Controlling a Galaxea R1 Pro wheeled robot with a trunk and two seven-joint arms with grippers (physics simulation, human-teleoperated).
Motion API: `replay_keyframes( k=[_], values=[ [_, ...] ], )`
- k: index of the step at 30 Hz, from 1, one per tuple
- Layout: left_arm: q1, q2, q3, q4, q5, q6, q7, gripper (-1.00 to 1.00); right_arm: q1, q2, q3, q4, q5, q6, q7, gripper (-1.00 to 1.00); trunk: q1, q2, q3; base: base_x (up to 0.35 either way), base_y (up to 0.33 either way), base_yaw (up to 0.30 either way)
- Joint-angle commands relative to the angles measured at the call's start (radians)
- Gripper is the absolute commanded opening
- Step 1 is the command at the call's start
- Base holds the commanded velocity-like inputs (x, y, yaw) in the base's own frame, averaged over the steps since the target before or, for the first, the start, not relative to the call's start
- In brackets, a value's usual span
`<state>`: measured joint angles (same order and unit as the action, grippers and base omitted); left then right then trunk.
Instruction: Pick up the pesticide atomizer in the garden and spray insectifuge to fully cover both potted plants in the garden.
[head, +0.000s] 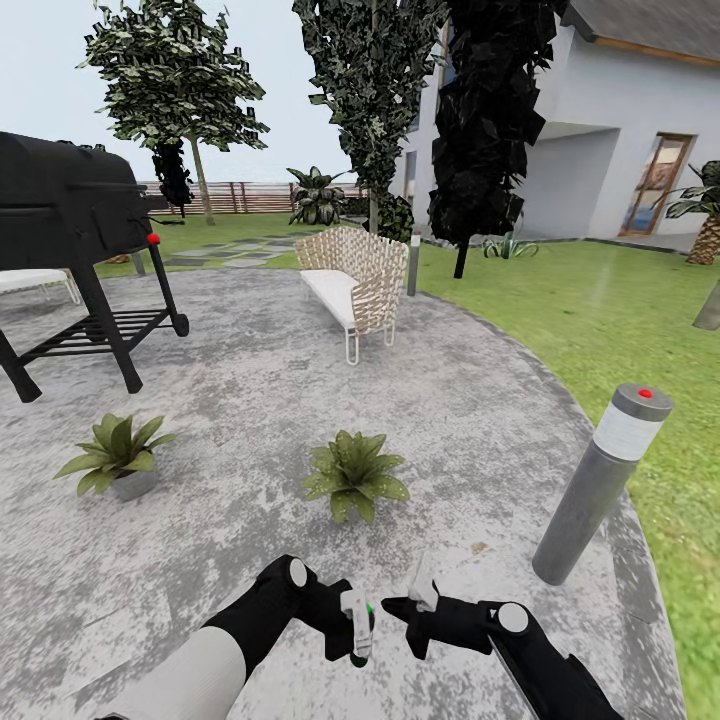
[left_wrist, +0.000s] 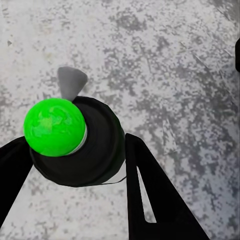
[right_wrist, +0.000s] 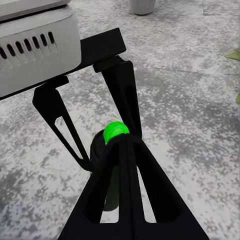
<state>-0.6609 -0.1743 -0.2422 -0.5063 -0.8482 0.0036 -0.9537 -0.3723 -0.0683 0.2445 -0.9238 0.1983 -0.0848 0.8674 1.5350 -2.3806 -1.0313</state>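
Starting at the left, one potted plant (head: 118, 455) sits on the stone patio (head: 250, 370) below the black grill (head: 70, 210), the second plant (head: 355, 475) just ahead of both arms. The left gripper (head: 352, 625) holds the dark atomizer (left_wrist: 80, 142), its fingers (left_wrist: 150, 195) closed around the bottle, green tip facing that wrist camera. The right gripper (head: 425, 608) hangs just beside it; whether it grips anything I cannot tell. Spraying calls for aiming forward at the nearer, middle plant

Two potted plants (head: 117, 455) (head: 355, 474), one grill (head: 70, 215), one wicker bench (head: 356, 279), bollard lamps (head: 601, 483), two claws (head: 352, 625) (head: 408, 610).
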Motion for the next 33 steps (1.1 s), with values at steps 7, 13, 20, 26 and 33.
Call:
replay_keyframes(
  k=[7,13,20,26,33],
  values=[
    [0.000,0.000,0.000,-0.001,-0.003,-0.009,-0.005,-1.00,0.000,-0.001,0.001,0.001,0.011,-0.009,-0.001,-1.00,0.000,0.000,-0.001,0.000,0.000,0.000],
    [0.000,0.000,0.000,-0.001,-0.003,-0.011,-0.005,-1.00,0.000,-0.001,0.001,0.002,0.011,-0.009,-0.001,-1.00,0.000,0.000,-0.001,0.000,0.000,0.000],
    [0.000,0.000,0.001,-0.001,-0.002,-0.014,-0.007,-1.00,0.000,-0.001,0.001,0.002,0.012,-0.009,-0.001,-1.00,0.000,0.000,-0.001,0.000,0.000,0.000],
    [0.000,0.000,0.000,-0.001,-0.003,-0.012,-0.047,-1.00,0.000,-0.001,-0.001,0.003,0.013,-0.009,-0.001,-1.00,0.000,0.000,-0.001,0.000,0.000,0.000],
    [0.000,0.000,0.000,-0.001,-0.002,-0.012,-0.048,-1.00,0.000,-0.001,-0.001,0.003,0.013,-0.009,-0.001,-1.00,0.000,0.000,-0.001,0.000,0.000,0.000]
  ],
)
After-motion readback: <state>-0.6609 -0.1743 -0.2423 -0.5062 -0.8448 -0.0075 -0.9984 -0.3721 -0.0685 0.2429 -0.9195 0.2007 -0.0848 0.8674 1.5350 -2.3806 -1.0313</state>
